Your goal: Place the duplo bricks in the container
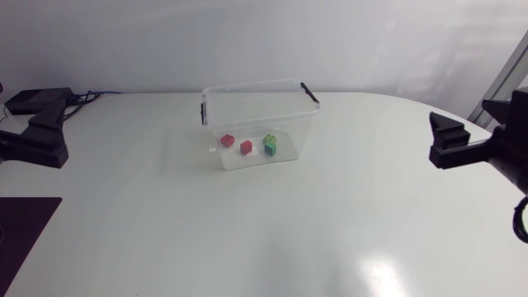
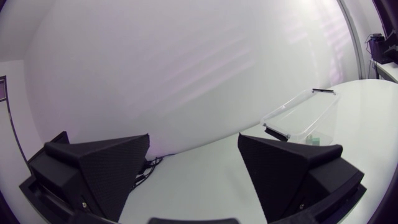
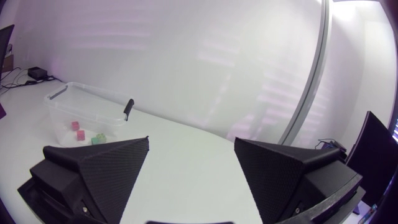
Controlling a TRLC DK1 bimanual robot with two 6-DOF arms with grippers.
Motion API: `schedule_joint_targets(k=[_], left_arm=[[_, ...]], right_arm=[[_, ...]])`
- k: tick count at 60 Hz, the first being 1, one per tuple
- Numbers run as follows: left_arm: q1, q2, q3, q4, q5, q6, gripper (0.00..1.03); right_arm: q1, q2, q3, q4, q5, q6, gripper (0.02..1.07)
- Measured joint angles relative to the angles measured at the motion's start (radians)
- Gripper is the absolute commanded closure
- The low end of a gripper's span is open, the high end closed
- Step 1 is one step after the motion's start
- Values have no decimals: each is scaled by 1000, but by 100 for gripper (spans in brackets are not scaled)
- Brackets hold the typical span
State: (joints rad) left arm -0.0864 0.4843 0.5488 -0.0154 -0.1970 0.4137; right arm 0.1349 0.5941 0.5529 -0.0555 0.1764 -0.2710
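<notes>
Head view shows bricks (image 1: 246,146) in container (image 1: 260,86); wrist views show both jaws open, empty.

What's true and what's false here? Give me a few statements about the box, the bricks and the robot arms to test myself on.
1. The clear container holds two red duplo bricks and two green duplo bricks. True.
2. The left gripper grips a red brick. False: it is open and empty.
3. The left gripper and the right gripper sit at the table's sides, well away from the container. True.
4. One brick lies on the table outside the container. False: all four visible bricks are inside it.
5. The green bricks sit between the two red ones. False: they are at the end of the row, on the right arm's side.
</notes>
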Motion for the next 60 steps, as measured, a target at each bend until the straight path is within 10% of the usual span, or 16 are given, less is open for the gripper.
schedule_joint_targets(k=[60], left_arm=[[74, -447, -492, 7, 176, -350, 4]], right_arm=[[-122, -552, -496, 34, -161, 221, 7]])
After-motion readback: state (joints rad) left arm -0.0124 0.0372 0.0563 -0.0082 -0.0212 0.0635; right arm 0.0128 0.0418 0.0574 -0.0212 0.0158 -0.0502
